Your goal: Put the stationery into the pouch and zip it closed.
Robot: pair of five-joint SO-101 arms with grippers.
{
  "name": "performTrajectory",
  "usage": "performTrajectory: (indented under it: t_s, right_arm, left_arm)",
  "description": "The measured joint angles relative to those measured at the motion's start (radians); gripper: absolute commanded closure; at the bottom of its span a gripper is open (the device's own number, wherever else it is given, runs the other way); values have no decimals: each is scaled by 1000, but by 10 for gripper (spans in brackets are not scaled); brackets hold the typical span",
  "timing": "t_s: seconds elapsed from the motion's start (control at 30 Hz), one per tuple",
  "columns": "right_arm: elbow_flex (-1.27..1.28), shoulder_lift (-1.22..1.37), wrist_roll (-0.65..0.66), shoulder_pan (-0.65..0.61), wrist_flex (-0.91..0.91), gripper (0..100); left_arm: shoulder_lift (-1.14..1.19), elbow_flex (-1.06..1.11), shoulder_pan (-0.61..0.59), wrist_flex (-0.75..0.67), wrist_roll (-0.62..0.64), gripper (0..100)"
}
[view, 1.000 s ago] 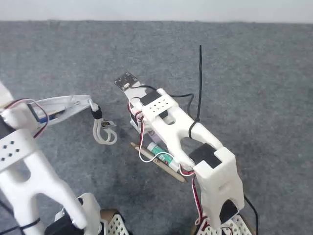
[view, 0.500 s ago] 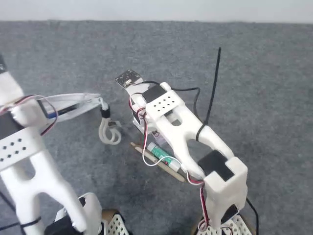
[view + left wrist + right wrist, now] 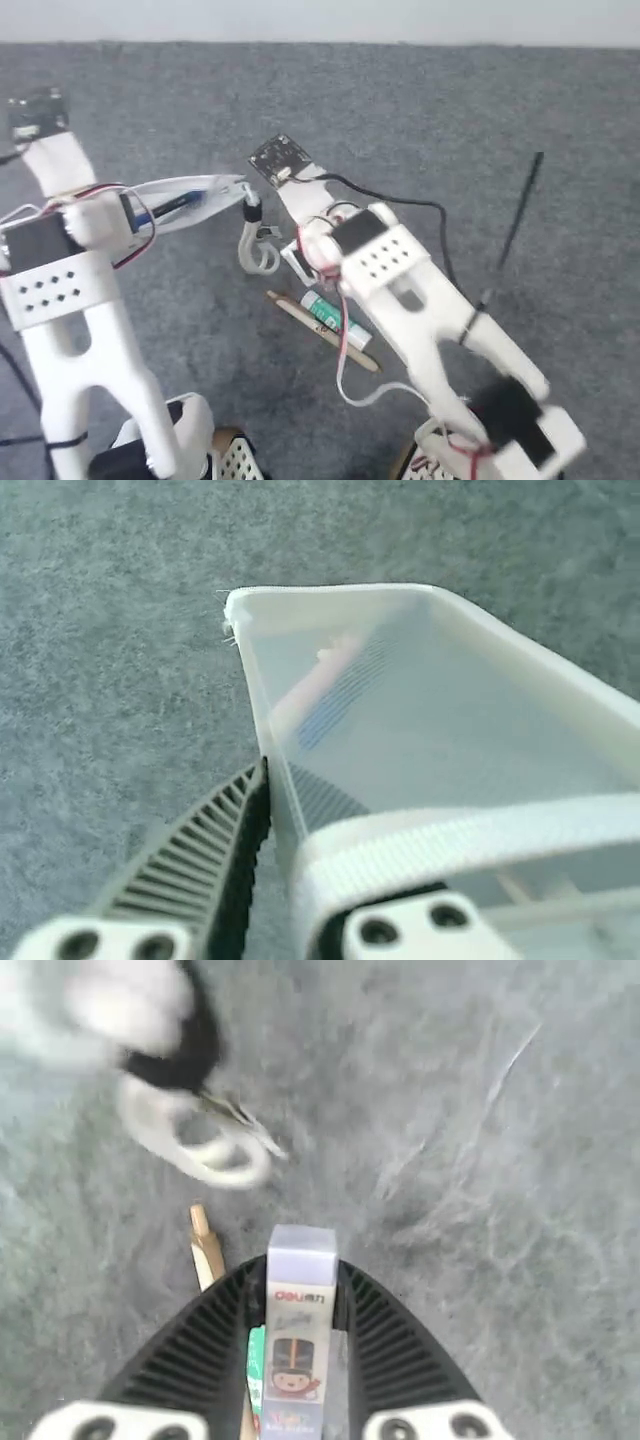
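Note:
A translucent white pouch (image 3: pixel 190 202) hangs above the grey carpet with my left gripper (image 3: pixel 285 825) shut on its edge; a blue pen shows through its wall (image 3: pixel 330 715). Its black zip pull and white strap loop (image 3: pixel 255 250) dangle from the far end. My right gripper (image 3: pixel 300 1272) is shut on a small boxed eraser (image 3: pixel 298 1335) just above the carpet, close to the strap loop (image 3: pixel 205 1150). A wooden pencil (image 3: pixel 320 330) and a green-labelled tube (image 3: pixel 333 317) lie on the carpet beneath the right arm.
Grey carpet (image 3: pixel 500 110) covers the whole table, open toward the back and right. A loose black cable (image 3: pixel 515 225) from the right arm sticks up on the right. Both arm bases stand at the front edge.
The left arm has carried the pouch right, toward the middle. The right arm has lifted the eraser, its wrist now nearer the strap loop.

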Motion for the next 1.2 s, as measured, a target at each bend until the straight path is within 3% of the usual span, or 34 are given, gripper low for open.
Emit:
performTrajectory:
  t_s: [0.53, 0.9, 1.2]
  right_arm:
    - [293, -460, 0, 58, -293, 993]
    - [407, -746, 0, 61, -327, 993]
    - [463, -901, -112, -55, -551, 993]
  left_arm:
    - [0, 0, 23, 2, 0, 991]
    - [0, 12, 23, 2, 0, 991]
    - [0, 12, 23, 2, 0, 991]
